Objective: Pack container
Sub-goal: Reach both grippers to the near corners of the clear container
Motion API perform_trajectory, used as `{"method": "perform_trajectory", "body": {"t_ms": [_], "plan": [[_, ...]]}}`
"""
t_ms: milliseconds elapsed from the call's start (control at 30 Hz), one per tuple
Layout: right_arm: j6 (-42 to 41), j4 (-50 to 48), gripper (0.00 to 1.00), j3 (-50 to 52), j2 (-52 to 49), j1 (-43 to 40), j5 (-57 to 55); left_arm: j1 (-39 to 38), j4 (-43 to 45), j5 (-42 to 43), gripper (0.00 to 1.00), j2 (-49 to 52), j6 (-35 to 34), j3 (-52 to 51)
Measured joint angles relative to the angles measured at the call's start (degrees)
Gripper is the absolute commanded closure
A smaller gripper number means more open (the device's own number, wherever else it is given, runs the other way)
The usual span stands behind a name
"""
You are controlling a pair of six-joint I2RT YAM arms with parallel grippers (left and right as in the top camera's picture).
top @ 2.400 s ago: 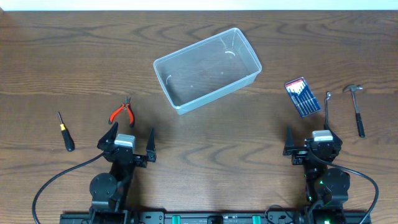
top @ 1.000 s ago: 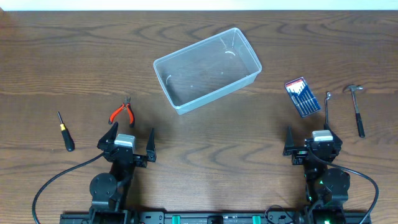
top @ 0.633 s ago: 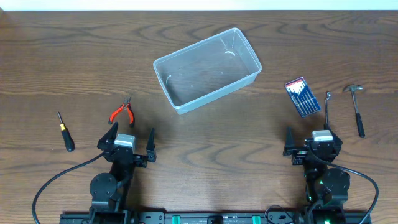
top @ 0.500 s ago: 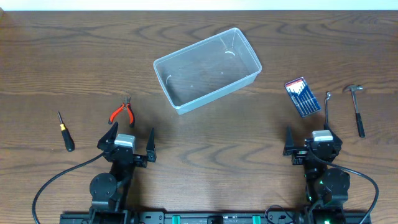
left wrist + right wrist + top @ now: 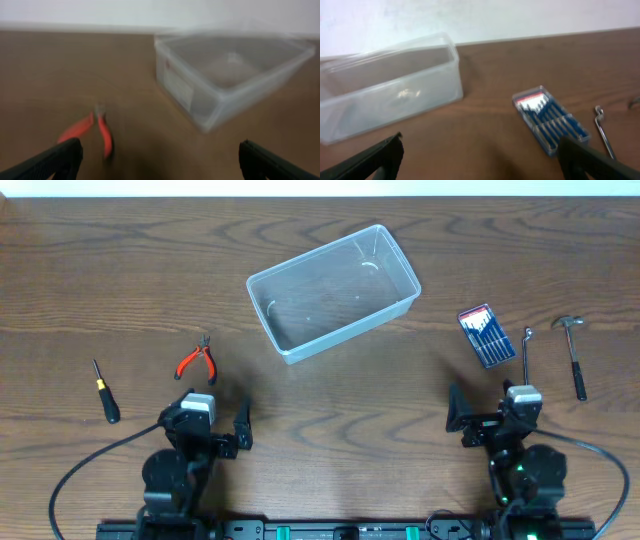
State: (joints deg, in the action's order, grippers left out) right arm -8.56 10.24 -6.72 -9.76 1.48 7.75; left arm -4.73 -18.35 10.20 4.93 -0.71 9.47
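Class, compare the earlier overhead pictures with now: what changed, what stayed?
Both arms shifted slightly: the left claw drew back toward its base, the right claw swung a little leftward. Both are open and empty. The container, pliers, screwdriver, bit set, wrench and hammer stayed put.

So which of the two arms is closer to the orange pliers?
The left. The left fingers sit just short of the pliers; the right fingers are far off, by the blue case.
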Motion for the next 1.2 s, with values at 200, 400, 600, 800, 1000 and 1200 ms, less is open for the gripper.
{"method": "perform_trajectory", "body": {"t_ms": [200,400,600,800,1000,1200], "plan": [[4.15,24.11,0.01,-25.79,-17.40,-2.16,-0.50,0.00,-19.39,-0.59,0.02,14.67,-2.43,20.68],[6.23,44.30,0.01,-50.90,-39.21,-4.63,-0.46,0.00,-31.30,-1.44,0.02,31.08,-3.39,37.79],[9.53,64.78,0.01,-74.82,-59.78,-4.63,3.41,0.00,-39.76,1.53,0.02,47.30,-3.78,51.30],[11.74,75.43,0.01,-92.43,-78.73,-4.46,4.46,0.00,-53.86,2.58,0.02,61.79,-3.80,66.05],[15.50,63.98,0.41,-97.77,-82.88,-0.13,3.08,0.00,-55.30,6.47,0.15,66.23,-4.20,69.83],[18.56,53.24,0.90,-98.99,-82.99,6.93,2.75,-0.07,-50.34,9.49,0.53,66.23,-7.87,69.96]]}}
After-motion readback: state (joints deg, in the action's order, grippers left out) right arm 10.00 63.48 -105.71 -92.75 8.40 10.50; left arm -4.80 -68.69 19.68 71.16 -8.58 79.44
